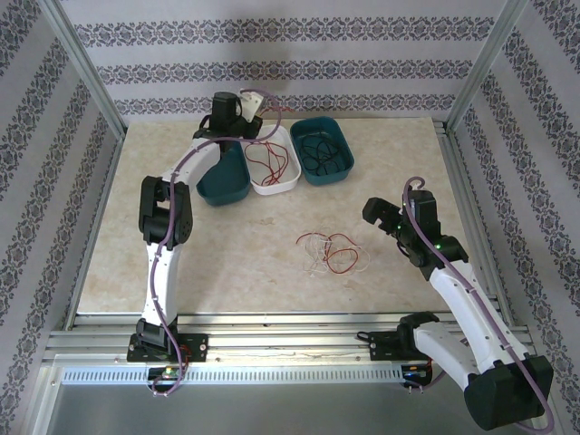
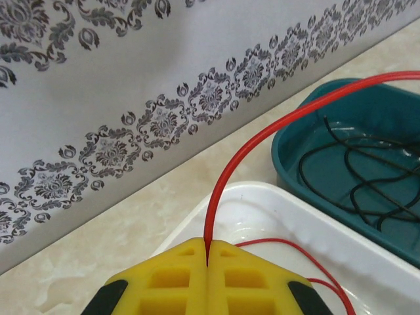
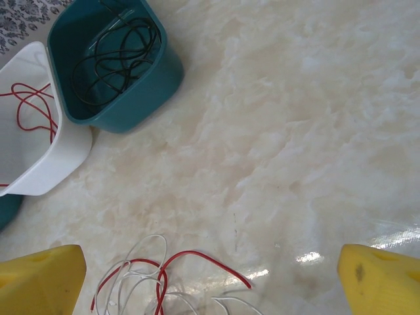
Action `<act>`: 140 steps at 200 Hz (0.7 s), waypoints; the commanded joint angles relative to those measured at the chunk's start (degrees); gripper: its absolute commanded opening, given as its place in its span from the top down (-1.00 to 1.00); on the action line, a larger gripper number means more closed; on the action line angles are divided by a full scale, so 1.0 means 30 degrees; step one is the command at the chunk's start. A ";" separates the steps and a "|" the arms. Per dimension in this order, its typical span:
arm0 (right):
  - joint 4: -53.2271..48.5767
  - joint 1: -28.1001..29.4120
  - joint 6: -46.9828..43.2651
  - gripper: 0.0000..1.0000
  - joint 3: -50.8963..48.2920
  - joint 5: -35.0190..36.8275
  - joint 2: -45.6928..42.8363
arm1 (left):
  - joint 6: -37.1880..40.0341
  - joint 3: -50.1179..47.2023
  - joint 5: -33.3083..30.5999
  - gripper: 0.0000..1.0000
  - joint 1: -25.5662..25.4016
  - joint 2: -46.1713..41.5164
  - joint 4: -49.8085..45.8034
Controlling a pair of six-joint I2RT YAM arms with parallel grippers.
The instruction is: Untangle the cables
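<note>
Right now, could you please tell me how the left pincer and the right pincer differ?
The left pincer is shut on a red cable; the right pincer is open and holds nothing. The left pincer is by the white bin at the far side; the right pincer is near the tangle on the table. Both have yellow fingers.

the tangle of red and white cables (image 3: 159, 279) runs off the bottom edge of the right wrist view; the left arm (image 1: 186, 163) hides part of the leftmost teal bin (image 1: 231, 181).
</note>
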 commanded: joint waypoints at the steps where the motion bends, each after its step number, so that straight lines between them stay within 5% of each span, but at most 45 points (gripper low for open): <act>1: -0.0103 -0.0086 -0.0189 -0.96 -0.0010 0.0377 -0.0011 | 0.2159 -0.0425 0.0098 1.00 -0.0199 -0.0487 -0.0927; 52: -0.0169 -0.0068 -0.0160 -0.96 0.0025 0.0432 -0.0043 | 0.6141 -0.2015 0.0516 1.00 -0.0456 -0.1143 -0.1995; 140: -0.0076 -0.0119 -0.0164 -0.96 -0.0033 0.0396 -0.0040 | 0.9740 0.0199 -0.0526 1.00 -0.1138 -0.0597 -0.8537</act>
